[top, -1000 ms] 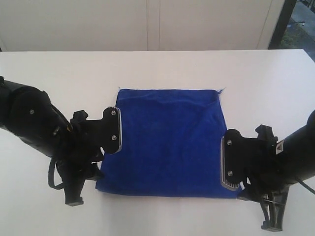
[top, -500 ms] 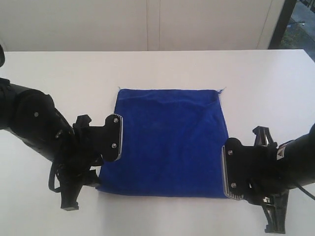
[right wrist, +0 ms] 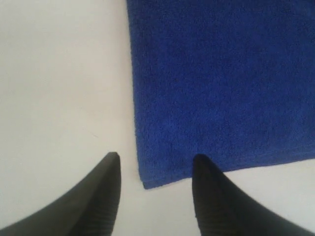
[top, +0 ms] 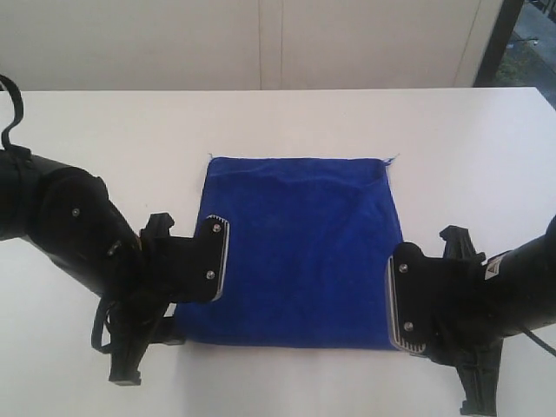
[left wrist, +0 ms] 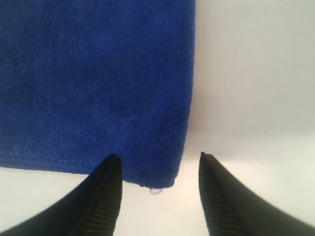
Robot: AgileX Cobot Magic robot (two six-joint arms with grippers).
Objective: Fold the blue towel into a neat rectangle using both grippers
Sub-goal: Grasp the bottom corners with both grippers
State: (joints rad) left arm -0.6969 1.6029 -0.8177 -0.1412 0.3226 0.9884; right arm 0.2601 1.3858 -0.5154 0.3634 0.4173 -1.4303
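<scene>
**Q:** Item one, the fingers?

**A:** Left gripper (left wrist: 157,164): two black, flat, ribbed fingers (left wrist: 103,201), spread apart with nothing clasped. One near corner of the soft, fuzzy, royal-blue microfibre towel (left wrist: 93,73) lies between the tips. A small pale thread (left wrist: 156,191) hangs at that corner. Whether the fingers touch the cloth: cannot tell.

**Q:** Item two?

**A:** Right gripper (right wrist: 155,164): same pattern, black fingers (right wrist: 98,201) parted and empty. The towel's other near corner sits between the tips.

**Q:** Where is the towel?

**A:** Flat on the wide white table (top: 122,130), about mid-width and closer to the near edge than the far one. Its sides run roughly square to the table's edges. The left gripper is at its near left corner, the right gripper at its near right.

**Q:** Progress?

**A:** As judged, no fold shows in the spread cloth. Whether it is already doubled cannot be told. Both near corners are lined up for a pinch, and neither is taken. Left to do:
- close on both corners
- lift them and carry them over to the far edge
- lay the cloth down as a neat rectangle
</scene>
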